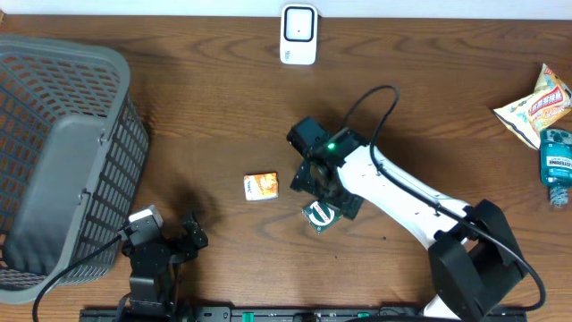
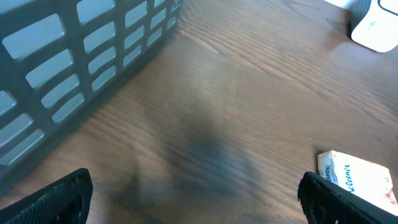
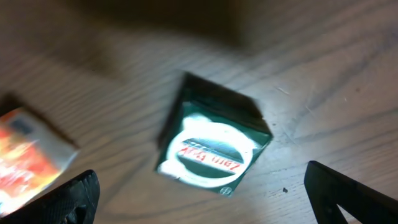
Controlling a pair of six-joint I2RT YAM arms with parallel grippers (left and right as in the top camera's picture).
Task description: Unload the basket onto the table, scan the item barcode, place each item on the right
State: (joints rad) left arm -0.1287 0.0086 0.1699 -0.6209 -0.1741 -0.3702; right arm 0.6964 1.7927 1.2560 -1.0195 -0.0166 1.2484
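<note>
Only the overhead view takes in the whole table (image 1: 206, 116). A grey basket (image 1: 125, 170) stands at the left and a white scanner (image 1: 298, 34) at the far edge in the middle. A snack bag (image 1: 536, 105) and a blue bottle (image 1: 556, 165) lie at the far right, well apart from everything else. From above, the right gripper (image 1: 323, 190) hangs over the green box (image 1: 320, 215) near the table's middle, and an orange packet (image 1: 261, 186) lies just to the left of it. The left gripper (image 1: 192, 234) sits at the near left, beside the basket.

The right wrist view shows what the arm hides from above. The green box (image 3: 211, 143) lies on the wood with a white oval label facing up. The right gripper (image 3: 208, 196) is spread wide around it, and neither fingertip touches the box. A corner of the orange packet (image 3: 28, 155) shows at the left edge.

The left wrist view shows the left gripper (image 2: 196, 199) spread wide over bare wood with nothing between its fingers. It also catches the basket wall (image 2: 81, 56), the packet's pale side (image 2: 354, 177) and part of the scanner (image 2: 376, 28).

Counted: two arms, two grippers, one basket, one scanner, and four loose items (box, packet, bag, bottle).
</note>
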